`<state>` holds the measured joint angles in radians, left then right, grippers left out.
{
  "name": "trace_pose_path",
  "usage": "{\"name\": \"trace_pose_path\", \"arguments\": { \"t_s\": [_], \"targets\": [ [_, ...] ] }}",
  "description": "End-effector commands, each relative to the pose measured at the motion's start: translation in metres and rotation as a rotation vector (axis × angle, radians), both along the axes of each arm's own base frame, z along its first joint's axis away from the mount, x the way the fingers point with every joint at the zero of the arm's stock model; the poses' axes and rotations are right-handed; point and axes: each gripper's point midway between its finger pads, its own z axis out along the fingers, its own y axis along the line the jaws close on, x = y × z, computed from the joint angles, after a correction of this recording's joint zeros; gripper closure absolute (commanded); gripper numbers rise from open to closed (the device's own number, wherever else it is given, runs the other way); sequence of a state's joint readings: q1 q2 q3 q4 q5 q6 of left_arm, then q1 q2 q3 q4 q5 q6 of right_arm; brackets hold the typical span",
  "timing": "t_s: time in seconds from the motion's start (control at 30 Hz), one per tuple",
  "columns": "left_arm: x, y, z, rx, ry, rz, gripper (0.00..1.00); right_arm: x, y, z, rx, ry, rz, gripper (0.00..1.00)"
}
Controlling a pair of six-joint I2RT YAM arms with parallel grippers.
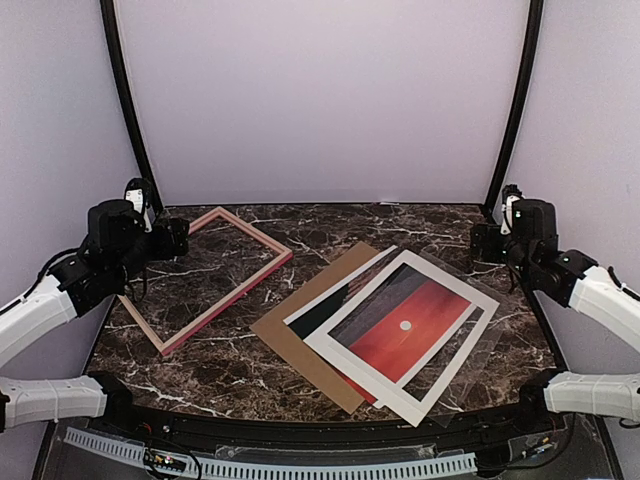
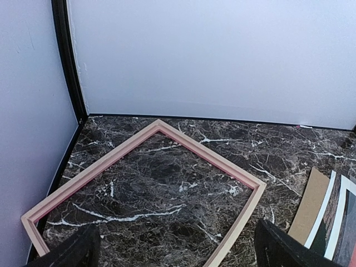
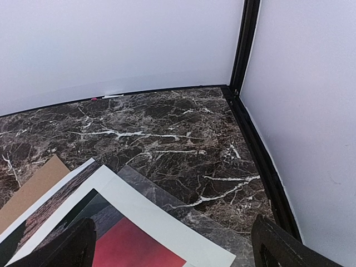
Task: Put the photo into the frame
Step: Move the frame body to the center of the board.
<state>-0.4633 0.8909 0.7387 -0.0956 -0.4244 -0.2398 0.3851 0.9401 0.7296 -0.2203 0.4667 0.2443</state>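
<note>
The frame (image 1: pixel 228 303) lies flat at the left of the marble table, pink-red with pale wood edges; in the left wrist view its far corner (image 2: pixel 211 156) is ahead. The photo (image 1: pixel 405 325), a red-orange sunset with a white sun and narrow white border, lies face up at centre right in a stack; its corner shows in the right wrist view (image 3: pixel 139 208). My left gripper (image 1: pixel 172 240) hangs open and empty above the frame's left side (image 2: pixel 183 256). My right gripper (image 1: pixel 485 242) hangs open and empty above the table's right edge, just behind the photo (image 3: pixel 175 253).
A brown backing board (image 1: pixel 300 340) lies under the photo, with a loose white mat on top and a clear sheet (image 3: pixel 222 222) sticking out. Black corner posts (image 1: pixel 125 100) and white walls close in the back and sides.
</note>
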Motion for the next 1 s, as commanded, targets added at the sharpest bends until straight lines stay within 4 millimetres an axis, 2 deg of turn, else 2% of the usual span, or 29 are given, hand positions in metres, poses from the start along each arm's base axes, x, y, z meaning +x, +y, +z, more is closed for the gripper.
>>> {"name": "trace_pose_path", "arguments": {
  "t_s": [0.0, 0.37, 0.47, 0.57, 0.7, 0.77, 0.87, 0.97],
  "targets": [
    [-0.001, 0.004, 0.027, -0.028, -0.087, 0.03, 0.01, 0.003, -0.002, 0.021, 0.03, -0.069, -0.012, 0.01],
    [0.005, -0.005, 0.027, -0.05, -0.07, 0.004, 0.01, 0.003, -0.003, 0.011, 0.039, 0.0, -0.036, 0.01],
    [0.006, -0.009, 0.027, -0.063, -0.068, -0.008, 0.01, 0.001, -0.006, 0.002, 0.033, 0.048, -0.061, 0.01],
    [0.008, -0.015, 0.025, -0.072, -0.055, -0.034, 0.01, -0.001, -0.013, -0.016, 0.022, 0.111, -0.116, 0.01],
    [0.012, -0.027, 0.019, -0.085, -0.026, -0.08, 0.01, -0.003, -0.02, -0.053, -0.011, 0.219, -0.174, 0.01],
    [0.014, -0.034, 0.014, -0.096, 0.002, -0.107, 0.01, -0.003, -0.018, -0.072, -0.008, 0.281, -0.176, 0.01],
    [0.019, -0.047, -0.003, -0.119, 0.063, -0.145, 0.01, -0.002, -0.002, -0.099, 0.042, 0.361, -0.124, 0.01],
    [0.022, -0.06, -0.02, -0.139, 0.123, -0.193, 0.01, -0.003, 0.029, -0.117, 0.128, 0.405, -0.012, 0.01]
  ]
}}
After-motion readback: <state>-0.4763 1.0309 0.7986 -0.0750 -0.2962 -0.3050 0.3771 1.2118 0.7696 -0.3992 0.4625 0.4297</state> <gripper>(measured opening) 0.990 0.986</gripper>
